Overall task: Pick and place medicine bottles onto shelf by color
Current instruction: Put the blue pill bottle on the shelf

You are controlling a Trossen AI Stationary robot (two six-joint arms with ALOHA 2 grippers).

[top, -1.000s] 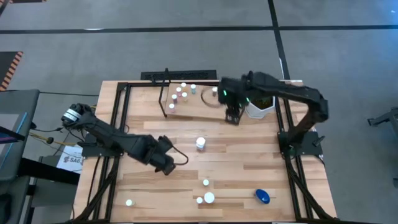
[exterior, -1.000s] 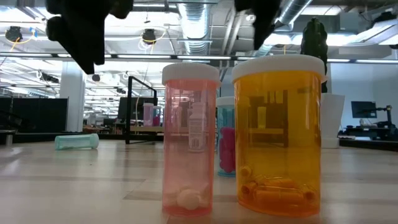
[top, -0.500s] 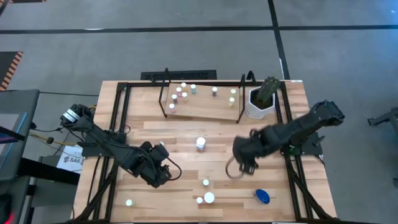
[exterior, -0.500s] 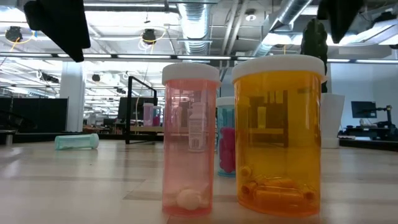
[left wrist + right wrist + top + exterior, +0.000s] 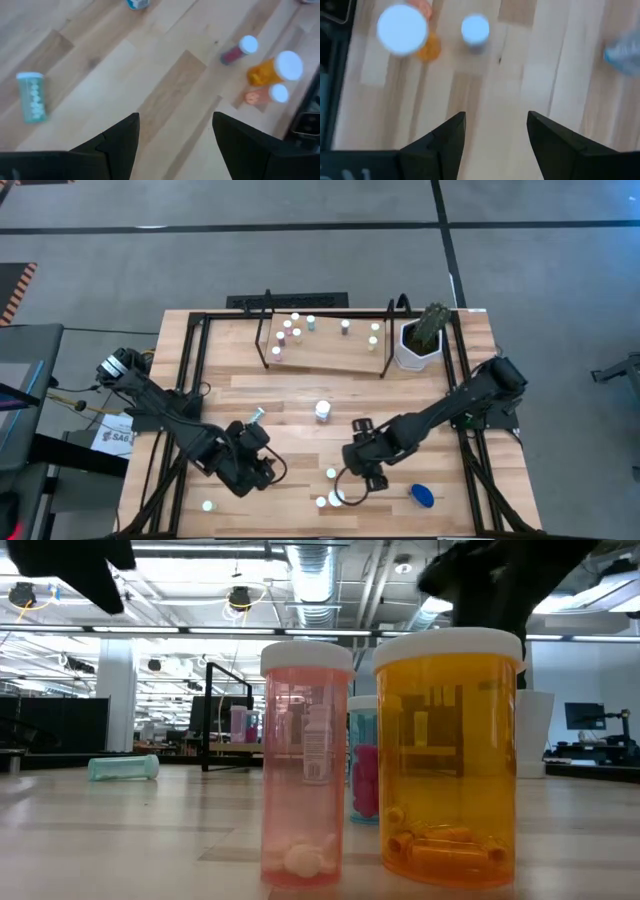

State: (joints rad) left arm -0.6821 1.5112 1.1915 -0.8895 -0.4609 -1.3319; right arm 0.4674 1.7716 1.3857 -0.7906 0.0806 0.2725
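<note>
Right gripper (image 5: 352, 480) is over the front of the table (image 5: 430, 385), fingers spread wide, nothing between them, hovering just above the front cluster of bottles: big orange bottle (image 5: 337, 498) with white cap, a smaller pink one (image 5: 320, 503) touching-close beside it, and a teal bottle (image 5: 331, 474) just behind. Right wrist view shows the orange bottle's cap (image 5: 402, 28) and the teal bottle's cap (image 5: 475, 28) ahead of the open fingers (image 5: 445, 142). Left gripper (image 5: 262, 472) sits front-left of centre, also open wide and empty; its wrist view has a pale teal bottle lying on its side (image 5: 31, 97) and the front cluster further off. Lone white-capped bottle (image 5: 323, 411) stands mid-table, another small one (image 5: 208, 505) near the front-left edge, blue bowl (image 5: 422, 496) lying at front right. Shelf (image 5: 325, 358) at the back holds several small bottles (image 5: 290, 328) on its wood board; white pot with plant (image 5: 420, 345) right beside it.
</note>
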